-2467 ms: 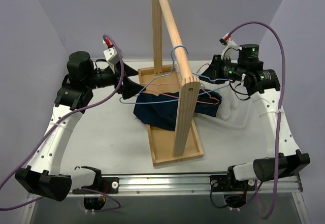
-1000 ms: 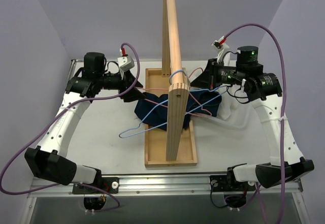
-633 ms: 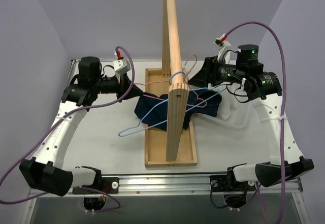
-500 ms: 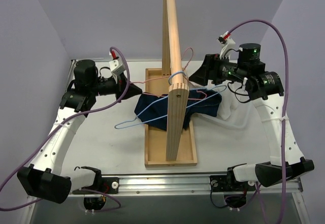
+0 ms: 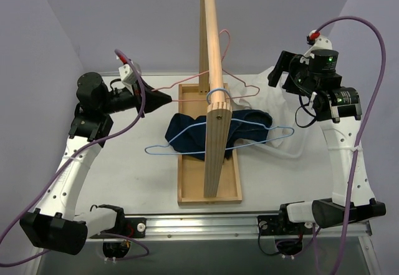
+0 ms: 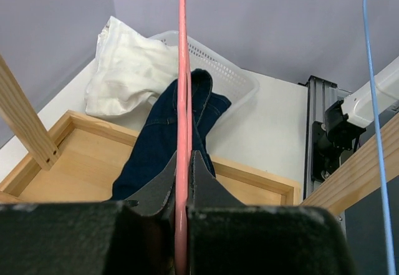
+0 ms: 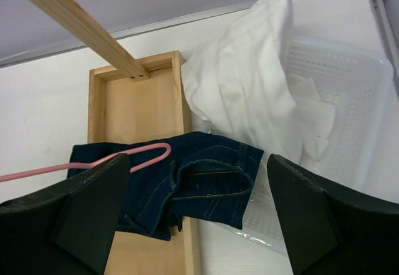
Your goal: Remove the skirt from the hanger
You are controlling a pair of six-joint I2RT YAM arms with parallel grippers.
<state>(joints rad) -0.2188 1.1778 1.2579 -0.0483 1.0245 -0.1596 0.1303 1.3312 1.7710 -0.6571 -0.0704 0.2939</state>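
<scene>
Loosely across wooden tray, denim skirt

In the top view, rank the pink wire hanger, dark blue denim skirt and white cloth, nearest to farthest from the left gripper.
1. Pink wire hanger, clamped in the left gripper itself.
2. Dark blue denim skirt, mid-table on the wooden tray.
3. White cloth, at the far right side.

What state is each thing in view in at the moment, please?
left tool: shut on the pink hanger
right tool: open, empty
pink hanger: bare, clamped in the left tool
blue hanger: bare, hooked on the rail
skirt: off both hangers, crumpled across the wooden tray
white cloth: draped over the rim of the basket
</scene>
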